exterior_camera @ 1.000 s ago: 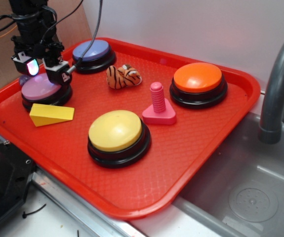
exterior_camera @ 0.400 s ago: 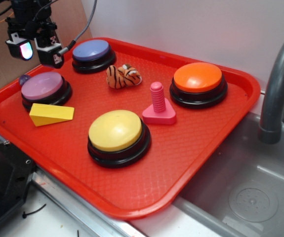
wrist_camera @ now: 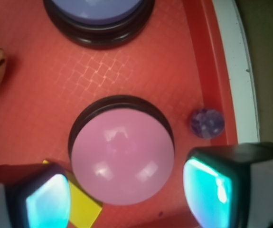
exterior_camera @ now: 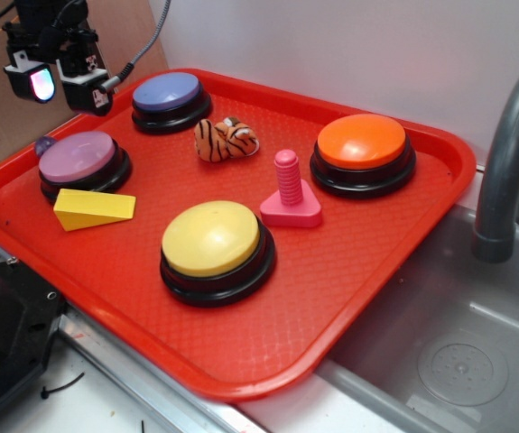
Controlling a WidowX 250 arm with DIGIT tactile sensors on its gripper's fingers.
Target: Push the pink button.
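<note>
exterior view: the gripper (exterior_camera: pixel 58 83) hung in the air at the tray's ten o'clock corner, above and clear of the pink button (exterior_camera: pixel 78 156), touching nothing. its two fingers stood well apart with nothing between them; one pad (exterior_camera: pixel 41 85) glowed pale. the pink button sat on its black ring at about nine o'clock on the red tray (exterior_camera: pixel 349 298), just beside the rim. a small purple bead (exterior_camera: pixel 44 143) lay close to the button's base at its ten o'clock. a yellow wedge (exterior_camera: pixel 94 208) lay just beside the button at its six o'clock. the blue-purple button (exterior_camera: pixel 166 92) sat near, at the pink button's one o'clock. a toy tiger (exterior_camera: pixel 226 139) lay near the tray's middle, with the pink peg (exterior_camera: pixel 288 189) upright on its triangular base at the tiger's four o'clock. the yellow button (exterior_camera: pixel 211 239) sat at six o'clock on the tray, the orange button (exterior_camera: pixel 361 142) at two o'clock. a grey faucet (exterior_camera: pixel 508 153) rose past the tray's right rim.

wrist view: the pink button (wrist_camera: pixel 122 155) filled the middle, between the two lit pads (wrist_camera: pixel 48 200).
</note>
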